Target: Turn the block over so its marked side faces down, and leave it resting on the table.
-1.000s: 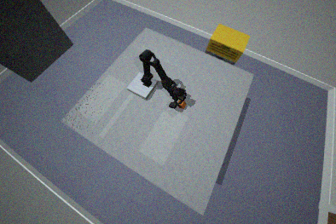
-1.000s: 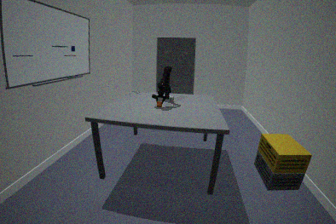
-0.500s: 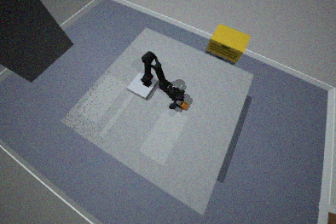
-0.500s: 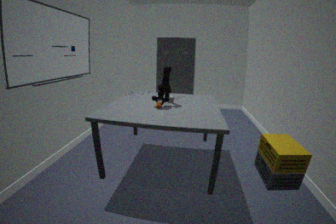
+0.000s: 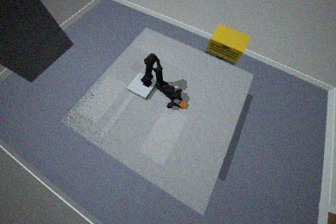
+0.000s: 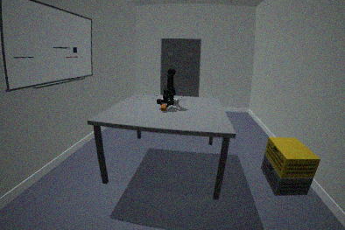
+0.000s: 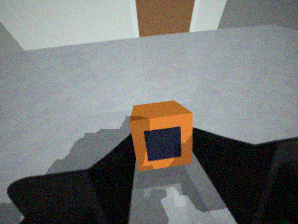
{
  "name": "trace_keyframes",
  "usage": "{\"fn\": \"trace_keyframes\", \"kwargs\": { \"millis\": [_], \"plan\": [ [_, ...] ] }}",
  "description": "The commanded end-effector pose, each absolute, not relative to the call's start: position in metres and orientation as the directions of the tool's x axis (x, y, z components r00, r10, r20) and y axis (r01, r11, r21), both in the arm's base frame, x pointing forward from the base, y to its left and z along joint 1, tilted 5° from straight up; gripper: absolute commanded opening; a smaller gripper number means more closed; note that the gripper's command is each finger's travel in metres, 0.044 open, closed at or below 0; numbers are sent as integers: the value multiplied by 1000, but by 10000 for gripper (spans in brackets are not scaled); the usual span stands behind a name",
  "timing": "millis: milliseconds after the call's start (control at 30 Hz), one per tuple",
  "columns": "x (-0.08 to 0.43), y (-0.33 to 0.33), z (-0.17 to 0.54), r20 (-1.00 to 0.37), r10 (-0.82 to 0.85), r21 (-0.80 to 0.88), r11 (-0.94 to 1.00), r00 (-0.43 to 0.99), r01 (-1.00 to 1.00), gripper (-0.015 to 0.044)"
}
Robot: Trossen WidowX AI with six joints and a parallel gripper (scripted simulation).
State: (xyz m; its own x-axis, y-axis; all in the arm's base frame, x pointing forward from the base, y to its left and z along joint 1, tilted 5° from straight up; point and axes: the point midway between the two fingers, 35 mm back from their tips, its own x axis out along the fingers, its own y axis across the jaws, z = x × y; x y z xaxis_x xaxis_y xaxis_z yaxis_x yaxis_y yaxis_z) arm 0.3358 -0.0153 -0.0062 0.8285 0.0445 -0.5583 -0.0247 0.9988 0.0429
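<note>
1 orange block [image 7: 161, 135] in gripper [image 7: 162, 165], 1 table [image 6: 197, 121], 1 yellow crate [image 6: 291, 163]

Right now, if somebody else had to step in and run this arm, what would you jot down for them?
Gripper: shut on the orange block, one dark finger on each side of it.
Block: out in front of the arm's base, over the grey table. Its dark blue marked side faces the wrist camera, not the table. Whether the block touches the table I cannot tell.
Done: the block is grasped.
Left: turn it so the marked side faces down, set it on the table, let go.
</note>
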Motion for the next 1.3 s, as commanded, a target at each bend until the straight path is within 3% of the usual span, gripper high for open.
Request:
{"fn": "trace_keyframes", "kwargs": {
  "millis": [0,500,1067,1267],
  "plan": [
    [335,-15,-3,-533,46,48,999,845,-24,0],
    [335,-15,-1,-516,46,48,999,855,-24,0],
    [335,-15,-1,-516,46,48,999,855,-24,440],
    [335,-15,-1,-516,46,48,999,855,-24,440]
  ]
}}
